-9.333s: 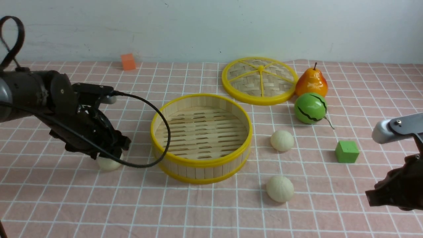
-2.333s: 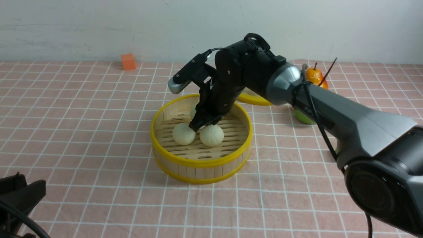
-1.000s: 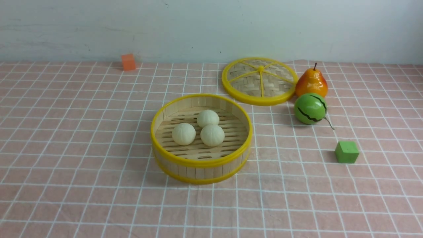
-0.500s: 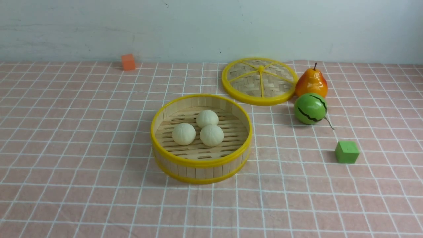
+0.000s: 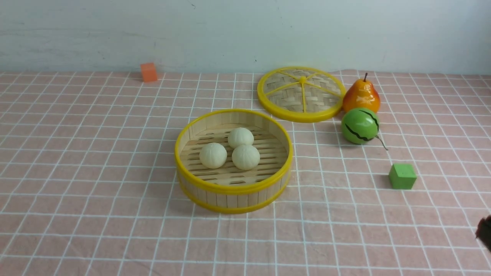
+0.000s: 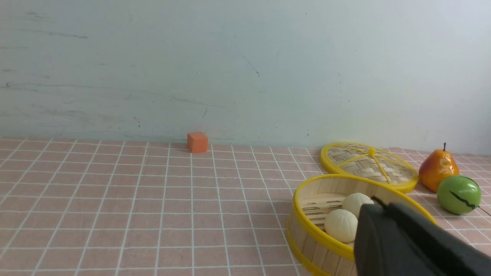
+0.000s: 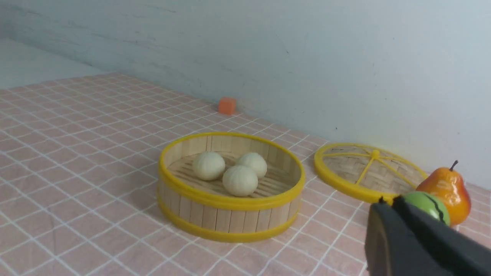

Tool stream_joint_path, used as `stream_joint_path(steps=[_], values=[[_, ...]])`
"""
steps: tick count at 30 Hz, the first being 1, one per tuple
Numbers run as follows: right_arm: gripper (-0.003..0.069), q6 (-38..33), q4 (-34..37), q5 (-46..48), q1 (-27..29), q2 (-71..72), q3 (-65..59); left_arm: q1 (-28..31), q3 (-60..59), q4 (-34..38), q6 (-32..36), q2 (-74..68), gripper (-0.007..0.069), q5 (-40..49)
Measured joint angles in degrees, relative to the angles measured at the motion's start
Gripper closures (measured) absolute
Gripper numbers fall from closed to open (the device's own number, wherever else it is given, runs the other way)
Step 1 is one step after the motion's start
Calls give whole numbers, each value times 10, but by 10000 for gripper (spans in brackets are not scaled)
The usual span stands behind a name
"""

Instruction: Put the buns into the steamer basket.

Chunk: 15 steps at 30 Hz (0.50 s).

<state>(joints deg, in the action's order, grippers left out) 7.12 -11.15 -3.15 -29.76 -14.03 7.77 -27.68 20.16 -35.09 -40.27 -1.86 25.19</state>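
Three buns sit clustered inside the steamer basket on the checked cloth. The left gripper and right gripper, both apart from it, have jaws pressed together, empty.

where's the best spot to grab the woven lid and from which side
On the woven lid, probably the yellow rim at its far-left arc, approached from above. It lies flat, so only the raised rim gives an edge; the pear crowds its right side and the steamer basket its near side.
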Motion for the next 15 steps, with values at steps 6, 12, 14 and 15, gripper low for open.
stream_joint_path(steps=[6, 12, 14, 15], values=[[653, 0, -3, -13, 0, 8, -88, 0, 0, 1, 0, 0, 638, 0], [645, 0, -4, 89, 0, 8, -92, 0, 0, 1, 0, 0, 638, 0], [645, 1, -3, 132, 0, 21, -92, 0, 0, 1, 0, 0, 638, -1], [645, 1, -1, 149, 3, 36, -92, 0, 0, 1, 0, -1, 638, -1]])
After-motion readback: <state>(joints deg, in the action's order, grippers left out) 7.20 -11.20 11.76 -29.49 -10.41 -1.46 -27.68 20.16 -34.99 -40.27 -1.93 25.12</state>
